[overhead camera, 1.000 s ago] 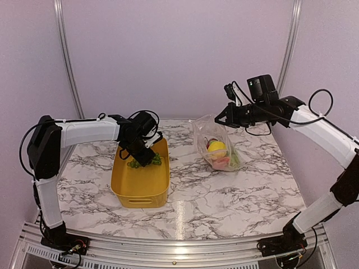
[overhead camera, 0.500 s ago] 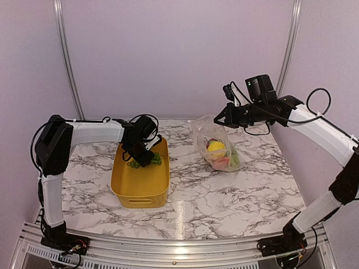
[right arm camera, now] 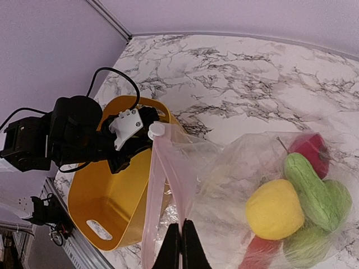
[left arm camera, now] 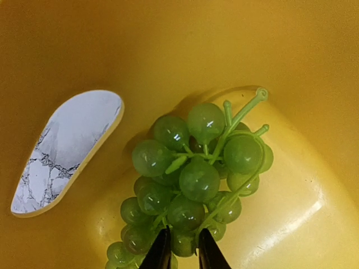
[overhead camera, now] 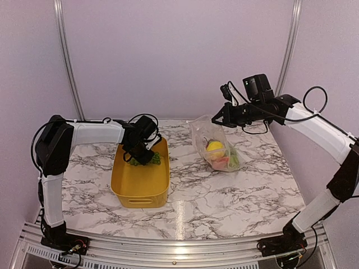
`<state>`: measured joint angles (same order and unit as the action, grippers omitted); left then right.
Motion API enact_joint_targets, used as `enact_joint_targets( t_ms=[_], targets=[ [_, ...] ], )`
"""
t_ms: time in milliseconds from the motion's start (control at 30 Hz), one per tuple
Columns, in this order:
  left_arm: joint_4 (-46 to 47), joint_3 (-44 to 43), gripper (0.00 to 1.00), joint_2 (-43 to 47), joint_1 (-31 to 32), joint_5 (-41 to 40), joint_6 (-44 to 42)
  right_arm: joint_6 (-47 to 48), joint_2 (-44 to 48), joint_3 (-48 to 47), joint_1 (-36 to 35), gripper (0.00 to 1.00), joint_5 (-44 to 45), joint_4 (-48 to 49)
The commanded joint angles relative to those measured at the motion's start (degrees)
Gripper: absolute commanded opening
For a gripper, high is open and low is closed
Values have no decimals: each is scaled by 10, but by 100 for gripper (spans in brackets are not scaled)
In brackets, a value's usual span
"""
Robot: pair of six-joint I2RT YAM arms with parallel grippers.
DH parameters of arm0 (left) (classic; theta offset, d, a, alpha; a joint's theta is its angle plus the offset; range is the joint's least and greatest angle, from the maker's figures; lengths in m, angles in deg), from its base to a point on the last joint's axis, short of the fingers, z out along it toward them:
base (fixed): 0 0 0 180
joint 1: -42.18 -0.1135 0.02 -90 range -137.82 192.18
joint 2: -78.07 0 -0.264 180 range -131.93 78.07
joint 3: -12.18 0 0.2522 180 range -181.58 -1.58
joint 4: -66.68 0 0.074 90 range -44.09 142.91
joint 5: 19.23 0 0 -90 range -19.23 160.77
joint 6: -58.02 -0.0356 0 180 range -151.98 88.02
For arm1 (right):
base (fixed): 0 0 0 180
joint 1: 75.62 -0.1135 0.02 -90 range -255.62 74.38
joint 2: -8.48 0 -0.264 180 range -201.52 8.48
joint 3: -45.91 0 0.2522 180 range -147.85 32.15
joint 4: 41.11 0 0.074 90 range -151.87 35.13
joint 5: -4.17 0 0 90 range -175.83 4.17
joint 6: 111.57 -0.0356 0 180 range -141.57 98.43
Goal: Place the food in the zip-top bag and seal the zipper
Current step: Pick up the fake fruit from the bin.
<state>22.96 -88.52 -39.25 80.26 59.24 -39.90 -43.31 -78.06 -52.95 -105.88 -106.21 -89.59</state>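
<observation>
A green grape bunch (left arm camera: 196, 174) lies in the yellow bin (overhead camera: 140, 193) at its far end, and my left gripper (left arm camera: 182, 249) is closing on a grape at the bunch's near side. The clear zip-top bag (overhead camera: 210, 143) stands on the marble table right of the bin. It holds a yellow lemon (right arm camera: 275, 210), green pieces (right arm camera: 311, 188) and red food (right arm camera: 309, 148). My right gripper (right arm camera: 180, 238) is shut on the bag's mouth edge and holds it up. The pinkish zipper (right arm camera: 168, 179) runs from there to a white slider (right arm camera: 156, 130).
The bin's handle slot (left arm camera: 67, 148) shows marble through it. The left arm's wrist (right arm camera: 73, 140) hangs over the bin's far end. Lilac walls with metal posts (overhead camera: 66, 56) close the back and sides of the table (overhead camera: 235, 196).
The left jaws are closing from wide apart onto the grapes in the bin. The right gripper has shifted slightly left with the bag's edge.
</observation>
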Motion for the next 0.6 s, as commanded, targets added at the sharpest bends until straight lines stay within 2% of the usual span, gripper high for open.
enact_joint_targets(
  t_ms=[0, 100, 367, 567],
  targets=[
    [3, 26, 15, 49, 2, 6, 43, 17, -11, -28, -2, 0, -11, 1],
    [15, 45, 10, 82, 8, 15, 73, 21, -17, -30, -2, 0, -19, -2],
    [33, 87, 5, 142, 41, 20, 150, 32, -39, -54, -2, 0, -33, -17],
    [16, 102, 0, 164, 58, -4, 195, 28, -49, -55, -2, 0, -45, -11]
  ],
)
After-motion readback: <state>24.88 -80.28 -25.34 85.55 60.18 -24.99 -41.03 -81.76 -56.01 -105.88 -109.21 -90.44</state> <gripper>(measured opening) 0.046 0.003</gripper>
